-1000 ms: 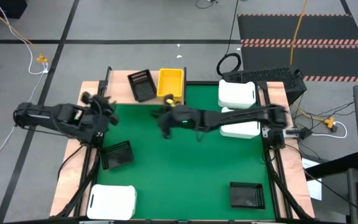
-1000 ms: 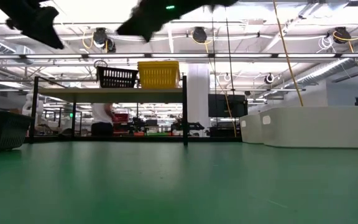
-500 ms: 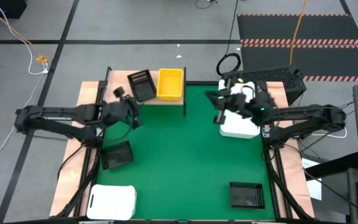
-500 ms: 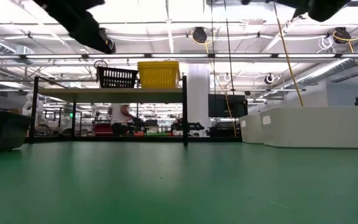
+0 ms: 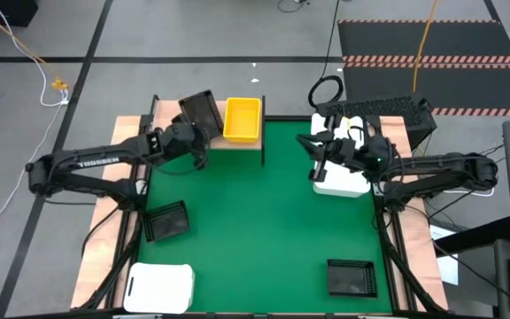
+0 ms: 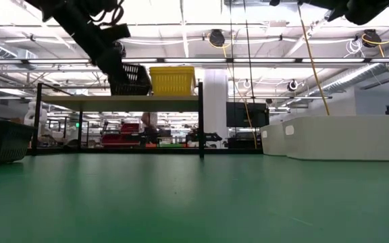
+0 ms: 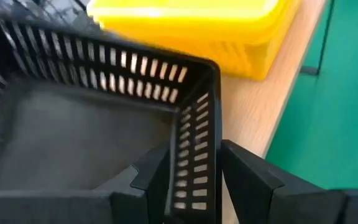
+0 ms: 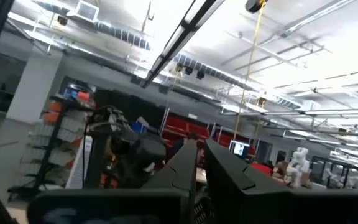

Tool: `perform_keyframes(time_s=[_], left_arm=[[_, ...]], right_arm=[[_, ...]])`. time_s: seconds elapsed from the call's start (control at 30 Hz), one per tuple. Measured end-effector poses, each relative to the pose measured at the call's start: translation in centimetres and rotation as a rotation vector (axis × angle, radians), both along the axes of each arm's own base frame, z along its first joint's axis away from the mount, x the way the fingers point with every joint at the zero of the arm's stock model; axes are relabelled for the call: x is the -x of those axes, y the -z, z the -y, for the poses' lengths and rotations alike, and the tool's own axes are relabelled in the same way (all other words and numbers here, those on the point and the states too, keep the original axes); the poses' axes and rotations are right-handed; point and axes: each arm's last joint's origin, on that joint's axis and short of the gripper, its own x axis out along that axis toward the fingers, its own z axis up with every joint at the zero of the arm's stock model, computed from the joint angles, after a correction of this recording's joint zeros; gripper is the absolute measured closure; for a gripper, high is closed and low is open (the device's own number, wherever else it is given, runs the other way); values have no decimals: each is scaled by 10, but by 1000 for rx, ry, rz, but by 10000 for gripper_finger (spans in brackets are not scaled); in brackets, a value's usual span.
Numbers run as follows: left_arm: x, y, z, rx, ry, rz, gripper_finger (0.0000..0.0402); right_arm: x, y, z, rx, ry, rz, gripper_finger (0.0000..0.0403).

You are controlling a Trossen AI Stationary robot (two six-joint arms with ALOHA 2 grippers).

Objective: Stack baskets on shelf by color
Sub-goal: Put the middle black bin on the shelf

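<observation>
Left end effector (image 7: 194, 177) part open astride the wall of the black basket (image 5: 201, 110), tilted on the shelf (image 5: 242, 144) beside the yellow basket (image 5: 243, 120). Right end effector (image 8: 199, 163) nearly closed, empty, above the white baskets (image 5: 343, 182).

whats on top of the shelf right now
The yellow basket sits on the shelf. Beside it the left gripper straddles a wall of the black basket, tilted. Whether that basket touches the shelf is hidden.

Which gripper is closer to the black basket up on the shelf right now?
Left. The left gripper straddles the wall of the black basket on the shelf. The right gripper hovers across the mat, by the white baskets.
</observation>
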Motion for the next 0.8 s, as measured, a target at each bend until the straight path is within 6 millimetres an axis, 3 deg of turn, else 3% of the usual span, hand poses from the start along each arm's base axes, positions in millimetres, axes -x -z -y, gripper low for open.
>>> perform_keyframes(time_s=[0.5, 0.8], left_arm=[[12, -14, 1, -62, -7, 32, 257], [18, -5, -5, -26, -31, -62, 257]], right_arm=[[0, 0, 0, 0, 2, 5, 378], [0, 0, 0, -4, 0, 4, 378]])
